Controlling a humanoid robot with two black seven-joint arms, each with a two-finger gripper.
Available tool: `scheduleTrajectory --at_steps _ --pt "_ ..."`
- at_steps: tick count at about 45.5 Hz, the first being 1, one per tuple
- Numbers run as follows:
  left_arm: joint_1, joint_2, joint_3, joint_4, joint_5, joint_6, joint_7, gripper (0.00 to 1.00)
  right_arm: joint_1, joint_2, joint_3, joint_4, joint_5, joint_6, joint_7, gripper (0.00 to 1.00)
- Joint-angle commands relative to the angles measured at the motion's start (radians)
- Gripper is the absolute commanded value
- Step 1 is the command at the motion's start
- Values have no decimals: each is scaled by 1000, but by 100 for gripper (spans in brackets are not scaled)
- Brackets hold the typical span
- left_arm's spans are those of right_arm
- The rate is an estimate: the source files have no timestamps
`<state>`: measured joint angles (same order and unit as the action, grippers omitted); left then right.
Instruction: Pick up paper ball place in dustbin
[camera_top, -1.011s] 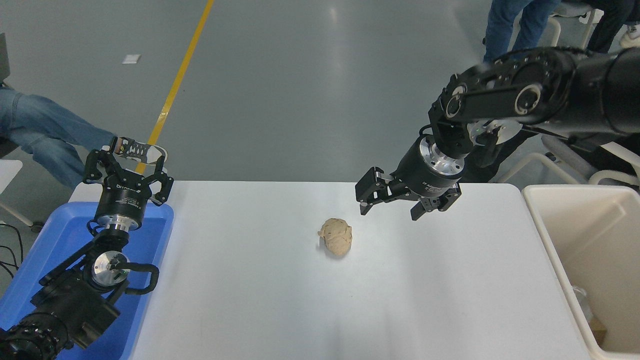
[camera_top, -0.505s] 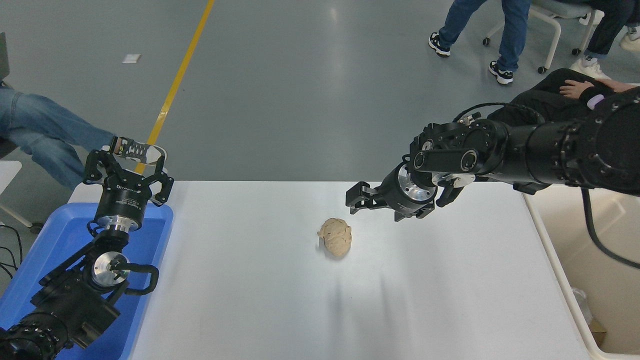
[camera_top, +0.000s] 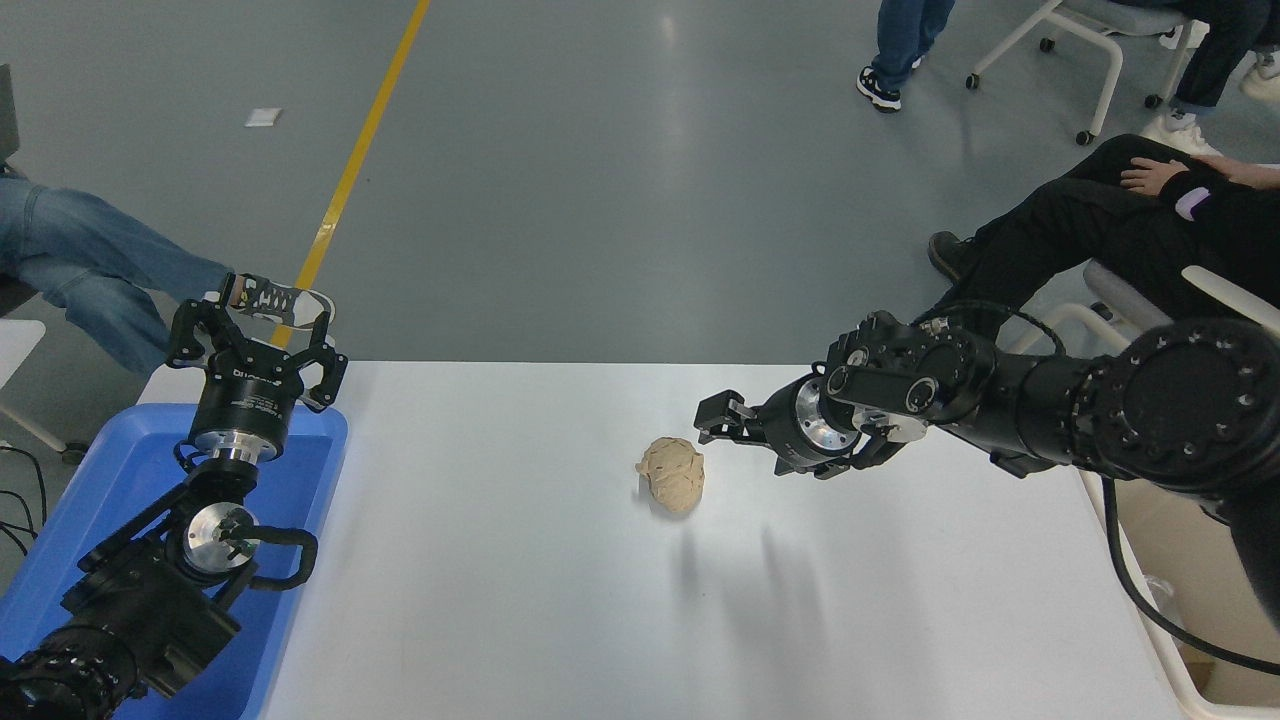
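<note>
The paper ball (camera_top: 672, 474), a wrinkly tan wad, lies on the white table (camera_top: 520, 600) near its middle. My right gripper (camera_top: 722, 428) comes in above the table from the right, open, its fingertips just right of the ball and slightly behind it, not touching it. The cream-white dustbin (camera_top: 1185, 560) stands off the table's right edge, mostly hidden behind my right arm. My left gripper (camera_top: 255, 318) is parked open over the blue tray at the lower left.
A shallow blue tray (camera_top: 110, 480) sits at the table's left end under the left arm. A person in black trousers (camera_top: 1080, 220) sits beyond the right corner. A leg in jeans (camera_top: 90, 270) shows at the far left.
My right arm has dropped lower and moved left toward the ball, the gripper now hovering above the table beside it. The ball and the left arm have not moved.
</note>
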<state>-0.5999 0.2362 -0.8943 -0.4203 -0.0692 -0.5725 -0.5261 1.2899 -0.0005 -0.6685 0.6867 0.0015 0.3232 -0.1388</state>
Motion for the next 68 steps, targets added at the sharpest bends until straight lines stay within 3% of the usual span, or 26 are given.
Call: scheduleTrajectory --at_steps 1,12,31,45,58,68 --pt "0 0 0 0 0 -1 0 99 -113 1 90 -88 -6 -32 1 100" --pt "0 0 0 0 0 -1 0 99 -162 1 214 -81 -3 -138 5 100" --pt "0 0 0 0 0 -1 0 99 -247 1 371 5 9 -145 10 100" --pt "0 0 0 0 0 -3 0 99 -280 1 434 -9 12 -361 8 99" --pt "0 0 0 0 0 -1 0 99 -342 1 567 13 112 -369 8 99" --pt "0 0 0 0 0 -1 0 99 -342 1 616 39 123 -369 10 99"
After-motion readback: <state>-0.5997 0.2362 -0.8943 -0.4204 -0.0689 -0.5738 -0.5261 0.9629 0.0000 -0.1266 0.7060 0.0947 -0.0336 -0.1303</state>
